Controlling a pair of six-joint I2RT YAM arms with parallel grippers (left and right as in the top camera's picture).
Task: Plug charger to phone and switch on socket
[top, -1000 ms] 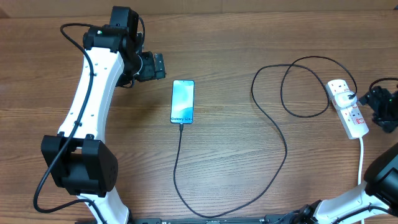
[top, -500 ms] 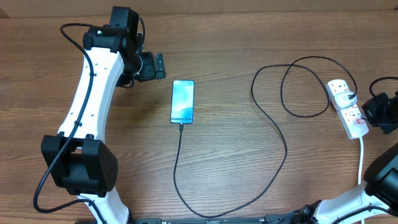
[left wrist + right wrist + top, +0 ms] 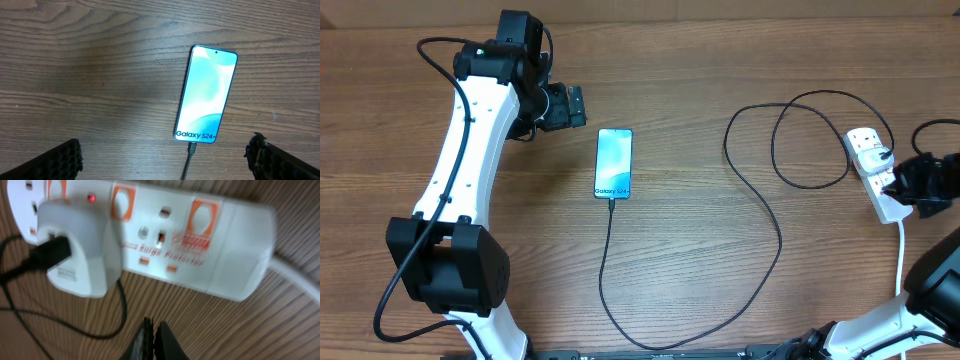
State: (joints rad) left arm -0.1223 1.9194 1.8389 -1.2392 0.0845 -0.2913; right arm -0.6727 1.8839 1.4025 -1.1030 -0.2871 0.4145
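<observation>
The phone (image 3: 614,163) lies flat mid-table with its screen lit, and it also shows right of centre in the left wrist view (image 3: 207,95). The charger, a thin black cable (image 3: 603,270), is seated in the phone's bottom port (image 3: 191,148). It loops right to a white adapter (image 3: 75,255) plugged into the socket (image 3: 865,148), a white power strip (image 3: 200,245) with a red lamp (image 3: 91,198) glowing. My right gripper (image 3: 897,186) is shut and empty over the strip's near end, its tips (image 3: 155,330) just off the strip's side. My left gripper (image 3: 578,105) hangs open beyond the phone (image 3: 162,160).
The strip's thick white cord (image 3: 902,250) runs toward the front edge on the right. Loose coils of the black cable (image 3: 800,140) lie left of the strip. My left arm (image 3: 460,170) stretches along the table's left side.
My right gripper has closed and shifted left, now covering the near end of the power strip. The left arm, phone and cable have not moved.
</observation>
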